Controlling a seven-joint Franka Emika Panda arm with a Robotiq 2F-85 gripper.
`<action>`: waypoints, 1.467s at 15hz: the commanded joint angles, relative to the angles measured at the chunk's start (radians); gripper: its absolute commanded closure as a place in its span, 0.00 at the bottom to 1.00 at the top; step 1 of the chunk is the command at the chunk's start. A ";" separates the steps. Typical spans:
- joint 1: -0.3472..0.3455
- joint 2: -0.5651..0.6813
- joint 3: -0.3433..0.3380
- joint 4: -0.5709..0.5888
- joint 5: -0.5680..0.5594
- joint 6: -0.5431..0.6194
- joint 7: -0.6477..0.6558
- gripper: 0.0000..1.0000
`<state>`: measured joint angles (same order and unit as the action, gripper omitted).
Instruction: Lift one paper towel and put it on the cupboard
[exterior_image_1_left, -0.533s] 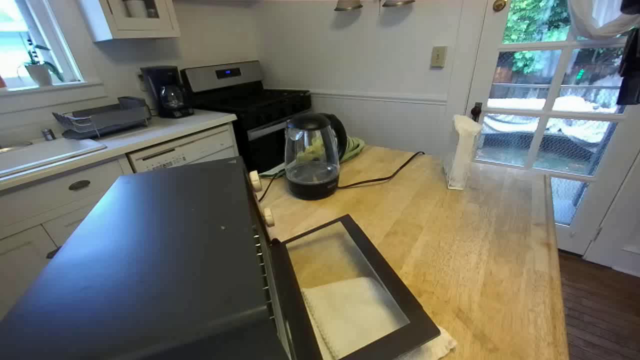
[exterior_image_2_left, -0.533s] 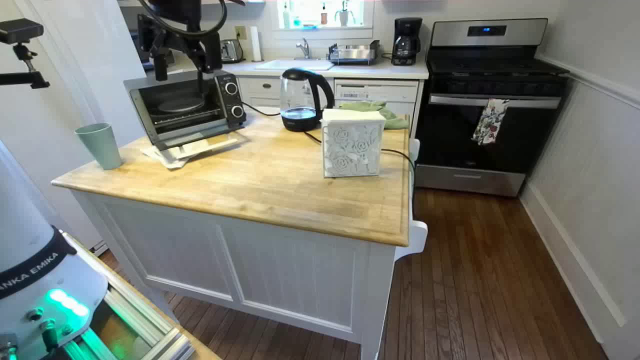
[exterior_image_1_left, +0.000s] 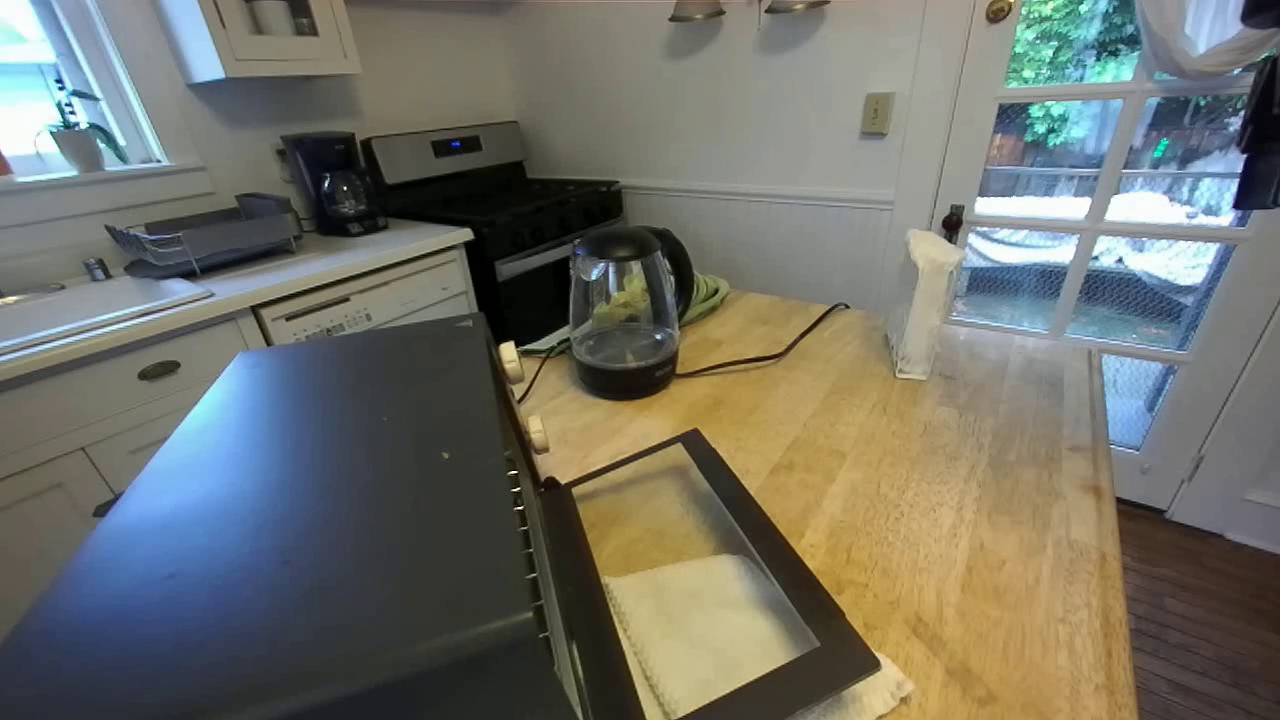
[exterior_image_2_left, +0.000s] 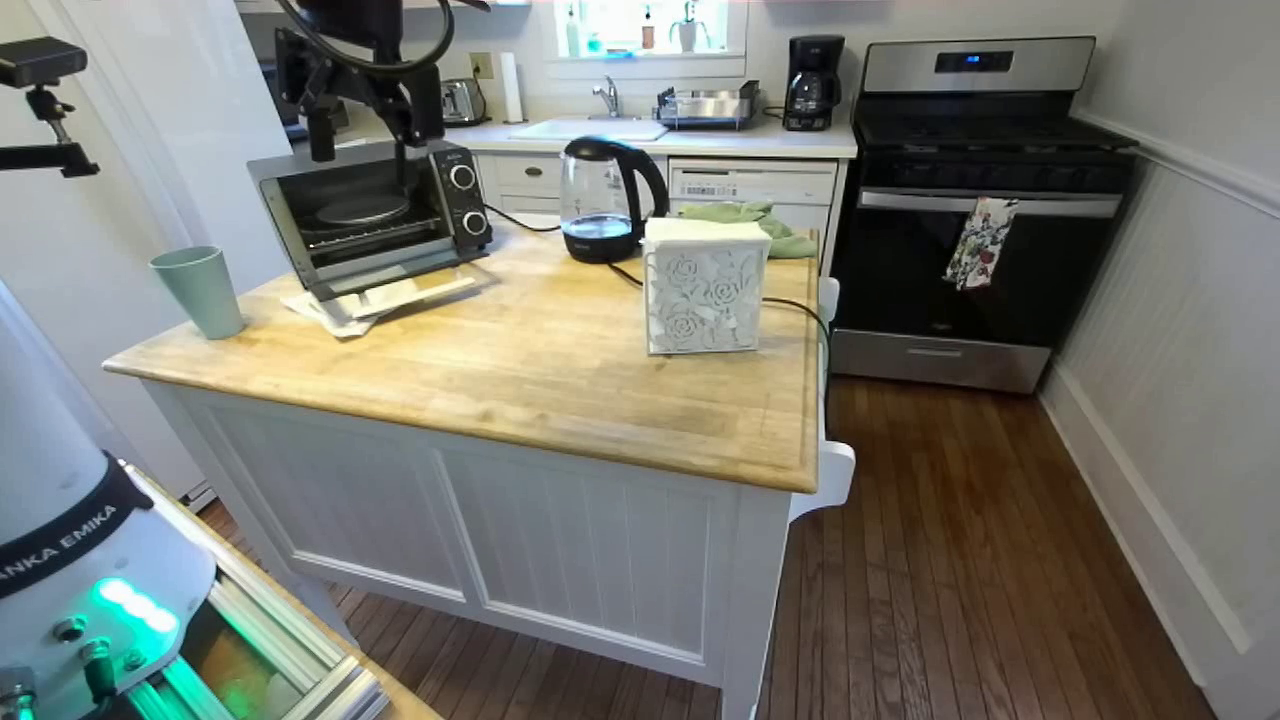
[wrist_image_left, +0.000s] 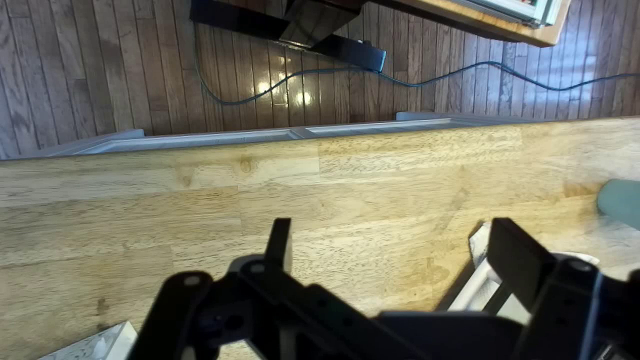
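The cupboard's honey-coloured wood top shows in both exterior views and in the wrist view. No single flat paper towel can be made out. A white rose-patterned holder stands upright near the cupboard's end, with a pale, soft-looking edge at its top that may be paper. It also shows in an exterior view, and its corner shows in the wrist view. My gripper is open and empty above the cupboard. In an exterior view its fingers appear in front of the toaster oven.
The toaster oven has its glass door lowered, with a white towel bundle under it. A green cup stands near the oven. The glass kettle, its cord and a green cloth lie behind the holder.
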<state>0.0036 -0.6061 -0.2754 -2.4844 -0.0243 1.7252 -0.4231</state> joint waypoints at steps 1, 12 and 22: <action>-0.021 0.004 0.018 0.001 0.010 -0.001 -0.010 0.00; -0.008 0.028 0.007 0.022 0.055 -0.016 -0.012 0.00; -0.161 0.356 -0.057 0.123 0.214 0.187 0.194 0.00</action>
<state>-0.0873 -0.3343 -0.3054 -2.3966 0.1586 1.8571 -0.2500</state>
